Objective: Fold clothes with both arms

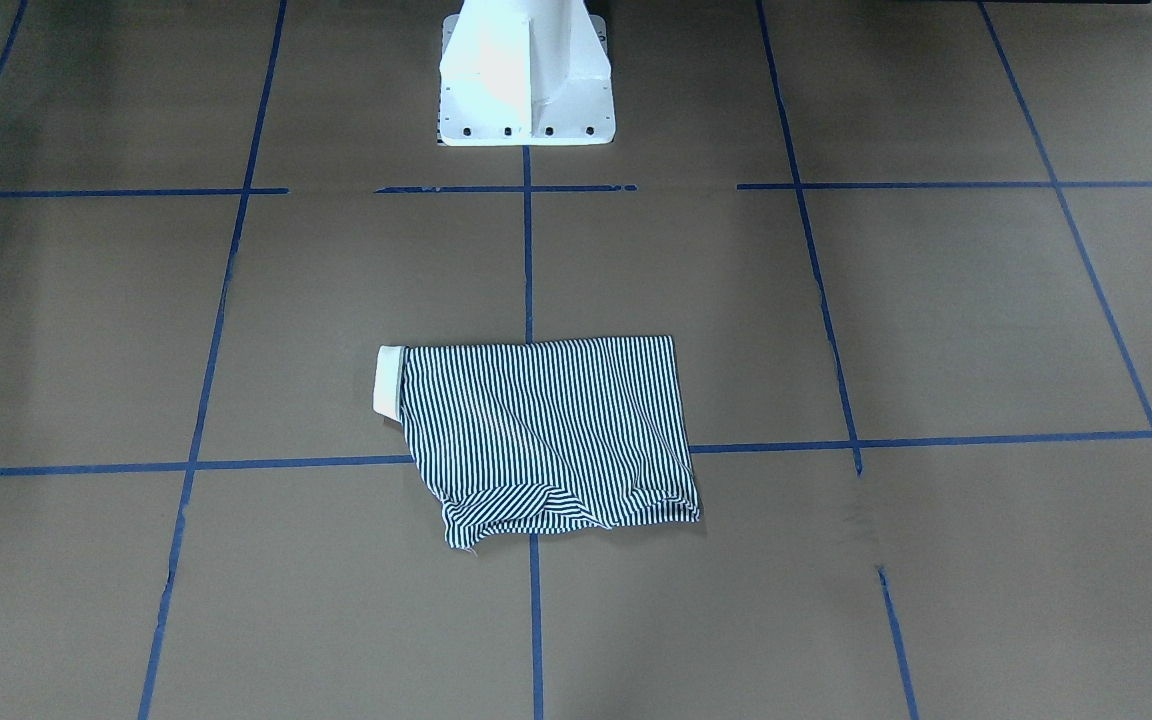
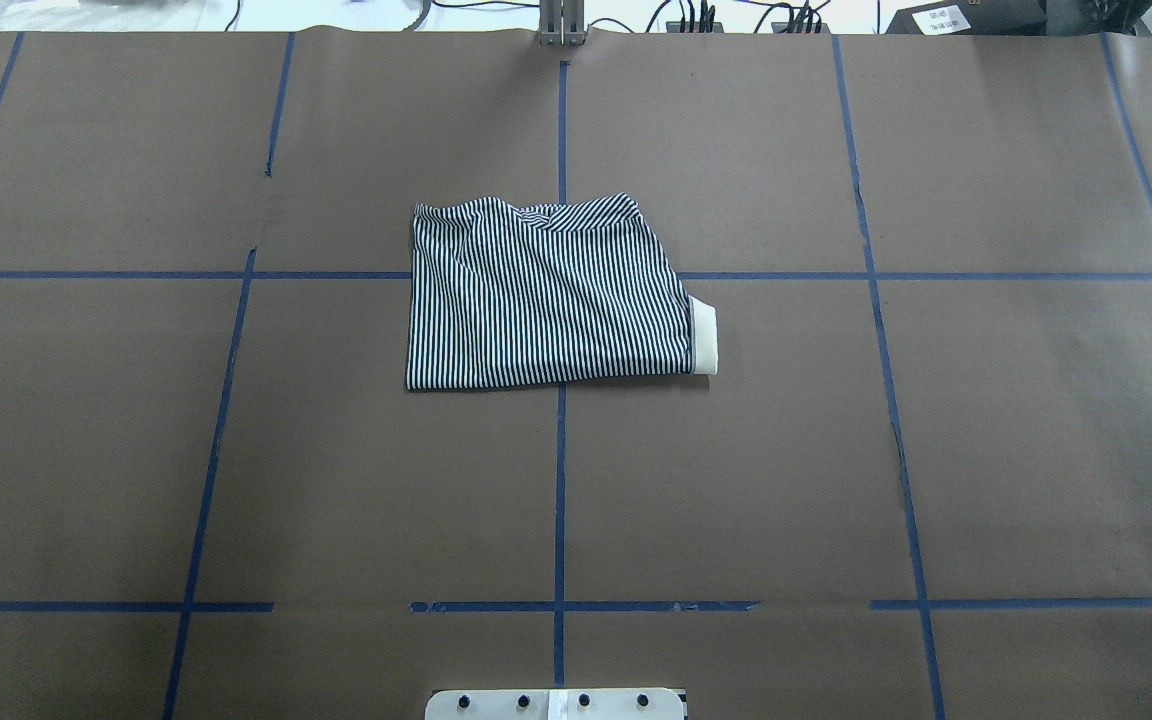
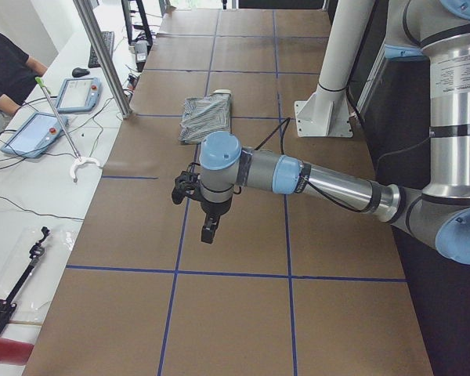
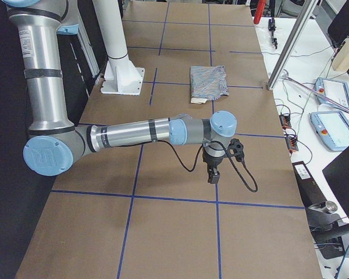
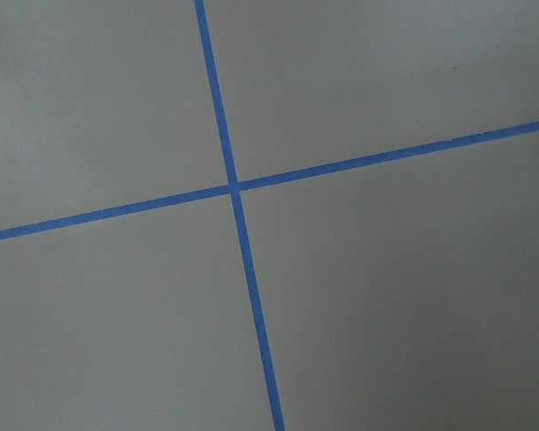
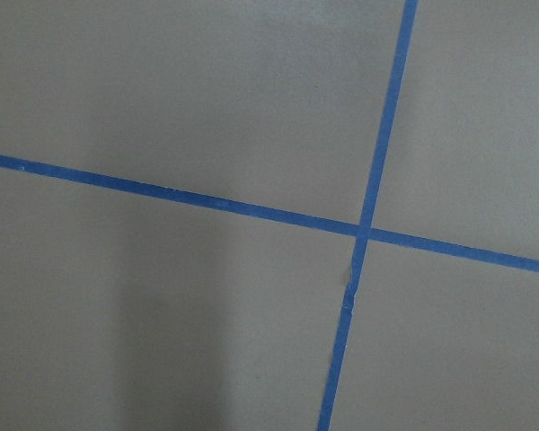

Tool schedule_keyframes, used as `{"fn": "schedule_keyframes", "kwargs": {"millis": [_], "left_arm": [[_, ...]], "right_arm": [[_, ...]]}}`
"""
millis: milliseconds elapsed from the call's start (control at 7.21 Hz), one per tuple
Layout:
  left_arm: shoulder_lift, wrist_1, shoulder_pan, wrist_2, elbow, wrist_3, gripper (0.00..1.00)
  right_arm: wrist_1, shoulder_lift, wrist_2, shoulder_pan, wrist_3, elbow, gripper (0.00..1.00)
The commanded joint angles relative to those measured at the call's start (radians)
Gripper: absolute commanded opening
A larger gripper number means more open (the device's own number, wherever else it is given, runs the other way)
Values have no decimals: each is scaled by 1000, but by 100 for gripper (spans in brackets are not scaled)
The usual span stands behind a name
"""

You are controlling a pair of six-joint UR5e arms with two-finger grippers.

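The brown paper-covered counter [image 2: 836, 450] is ruled by a blue tape grid [image 2: 561, 480]. The left arm [image 3: 329, 184] reaches out well above the counter's left end, and the right arm [image 4: 128, 135] does the same over the right end. The white pedestal [image 1: 526, 80] stands between them at the robot's edge.

The striped polo shirt [image 2: 546, 295] lies flat at mid-counter, straddling the centre tape line, already folded into a rough rectangle. Its long axis runs across the counter from the robot's left to its right. The cream collar [image 2: 704, 337] pokes out at the right-hand end, and the edge far from the robot is rumpled and uneven.

The left end effector [image 3: 207, 231] hangs pointing down over bare paper, well apart from the shirt, which lies inward from it along the counter. The right end effector [image 4: 212, 174] is placed likewise on the opposite side, with the collar end facing it. Each wrist camera shows only a tape crossing [image 5: 234, 186], no cloth. Whether either end effector's fingers are parted or together cannot be told from the side views.

Neither arm looks clearly nearer. Any further fold would probably have both reach inward along the shirt's long axis.
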Motion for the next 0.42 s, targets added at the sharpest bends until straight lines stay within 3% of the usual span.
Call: {"fn": "schedule_keyframes", "kwargs": {"millis": [0,278], "left_arm": [[2,0,1,0,21,0,100],[-11,-1,3,-33,37,0,100]], "right_arm": [[1,-46,-1,0,1,15,100],[2,-55,2,0,1,29,100]]}}
